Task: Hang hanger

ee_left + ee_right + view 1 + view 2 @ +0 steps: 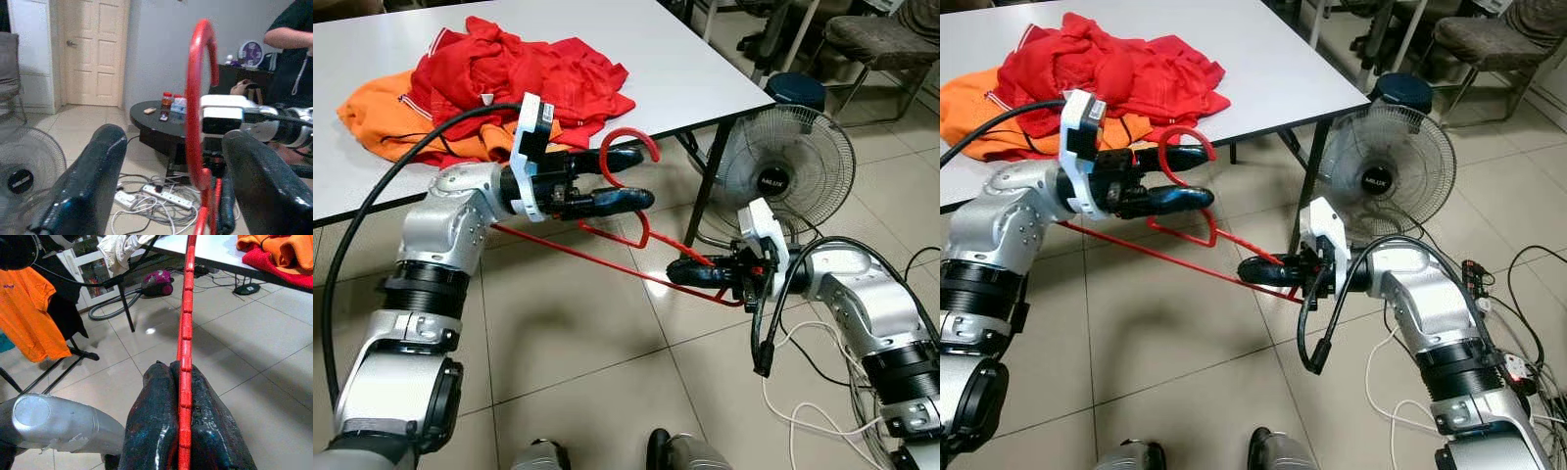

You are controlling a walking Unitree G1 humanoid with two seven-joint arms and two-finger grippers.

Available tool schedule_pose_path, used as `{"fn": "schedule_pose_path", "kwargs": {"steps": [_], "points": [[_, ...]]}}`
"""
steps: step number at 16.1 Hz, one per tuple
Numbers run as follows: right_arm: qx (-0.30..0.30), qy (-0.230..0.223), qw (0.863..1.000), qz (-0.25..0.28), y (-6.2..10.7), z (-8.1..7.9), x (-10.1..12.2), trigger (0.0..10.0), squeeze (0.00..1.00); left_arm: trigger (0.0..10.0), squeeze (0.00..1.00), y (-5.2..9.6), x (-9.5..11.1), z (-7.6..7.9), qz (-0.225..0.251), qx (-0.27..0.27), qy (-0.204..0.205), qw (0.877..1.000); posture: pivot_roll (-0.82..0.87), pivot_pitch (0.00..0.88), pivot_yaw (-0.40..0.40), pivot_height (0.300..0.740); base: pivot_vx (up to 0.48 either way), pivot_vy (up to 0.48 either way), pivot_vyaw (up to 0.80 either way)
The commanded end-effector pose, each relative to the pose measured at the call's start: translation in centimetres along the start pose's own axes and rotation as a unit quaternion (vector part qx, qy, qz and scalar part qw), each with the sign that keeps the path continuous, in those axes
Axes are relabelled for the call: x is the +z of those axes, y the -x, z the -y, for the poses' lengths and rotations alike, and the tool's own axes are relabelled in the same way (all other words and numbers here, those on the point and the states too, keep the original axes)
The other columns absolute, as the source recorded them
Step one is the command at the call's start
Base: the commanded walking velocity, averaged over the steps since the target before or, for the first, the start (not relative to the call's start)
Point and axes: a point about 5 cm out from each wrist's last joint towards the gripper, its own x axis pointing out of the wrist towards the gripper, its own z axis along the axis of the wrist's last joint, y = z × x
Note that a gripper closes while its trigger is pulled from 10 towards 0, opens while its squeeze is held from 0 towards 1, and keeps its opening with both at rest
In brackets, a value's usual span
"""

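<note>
Partly hidden red hanger (607, 257), right gripper (690, 273) clamping it, left gripper (631, 178) parted.

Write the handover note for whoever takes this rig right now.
Right gripper: shut on the red hanger, clamping one end of its bar.
Left gripper: open, fingers either side of the hanger's hook; not gripping.
Hanger: held in the air over the floor, beside the table. Red and orange clothes lie heaped on the table, none on the hanger.
Done: hanger picked up.
Left: carry it to a rail and hang it. A rack with an orange shirt shows in the right wrist view.
</note>
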Motion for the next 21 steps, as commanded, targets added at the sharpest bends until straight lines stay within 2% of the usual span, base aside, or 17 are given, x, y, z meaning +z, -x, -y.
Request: {"fn": "schedule_pose_path", "kwargs": {"steps": [1, 10, 17, 21], "points": [[0.007, 0.014, 1.0, 0.003, -0.1, -0.3, 0.5, 0.0, 0.0, 0.0, 0.0, -0.3, 0.2, -0.3, -0.012, 0.004, -0.013, 1.0, -0.17, 0.12, -0.038, 0.74, 0.0, 0.0, 0.0], [0.002, 0.013, 1.0, 0.004, 0.2, -0.3, 0.7, 0.0, 0.0, 0.0, 0.0, 0.3, -0.1, -0.2, -0.026, -0.014, 0.013, 0.999, -0.17, 0.126, -0.033, 0.74, 0.0, 0.0, 0.0], [0.019, 0.021, 1.0, -0.001, 0.4, -0.8, 0.5, 0.0, 0.0, 0.0, 0.0, 1.8, 0.1, 0.0, -0.053, -0.052, 0.04, 0.996, -0.17, 0.134, -0.029, 0.74, 0.0, 0.0, 0.0], [0.029, 0.023, 0.999, -0.007, 0.6, -1.1, 0.4, 0.0, 0.0, 0.0, 0.0, 1.8, 0.1, 0.2, -0.055, -0.073, 0.054, 0.994, -0.17, 0.134, -0.027, 0.74, 0.0, 0.0, 0.0]]}}
